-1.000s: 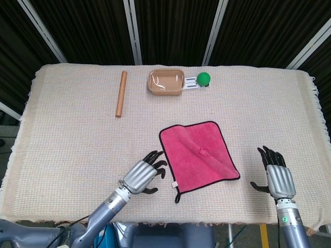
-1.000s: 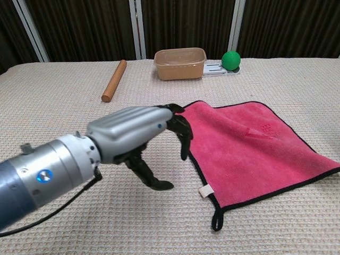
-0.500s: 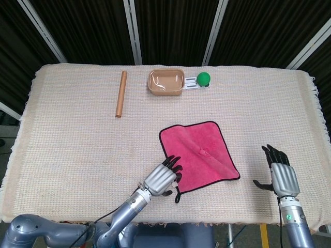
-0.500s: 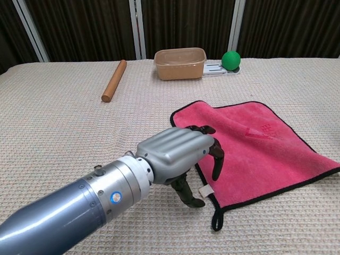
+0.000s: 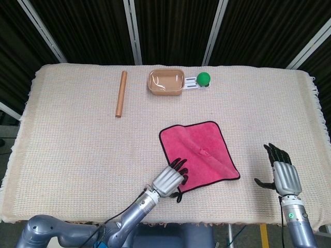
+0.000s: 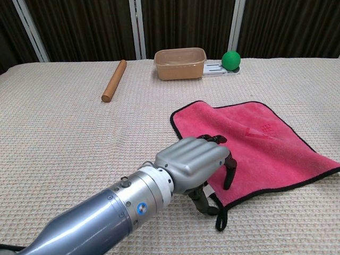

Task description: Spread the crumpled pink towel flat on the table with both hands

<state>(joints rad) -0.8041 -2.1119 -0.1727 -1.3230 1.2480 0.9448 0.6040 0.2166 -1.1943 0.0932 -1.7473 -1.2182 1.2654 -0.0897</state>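
The surface (image 5: 72, 144) is covered by a coarse, matt beige woven cloth. The pink towel (image 5: 199, 151) is made of soft, fuzzy cloth edged with black stitching. The left robot hand (image 6: 199, 159) is clad in smooth, satin grey metal, with glossy black fingers (image 6: 229, 172). At the far side, a matt wooden rod (image 5: 121, 93) and a glossy translucent plastic tub (image 5: 166, 82) are seen.

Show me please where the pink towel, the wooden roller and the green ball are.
pink towel (image 5: 199, 147), head view, middle of the cloth.
wooden roller (image 5: 121, 93), head view, middle of its length.
green ball (image 6: 230, 59), chest view, centre of its front.
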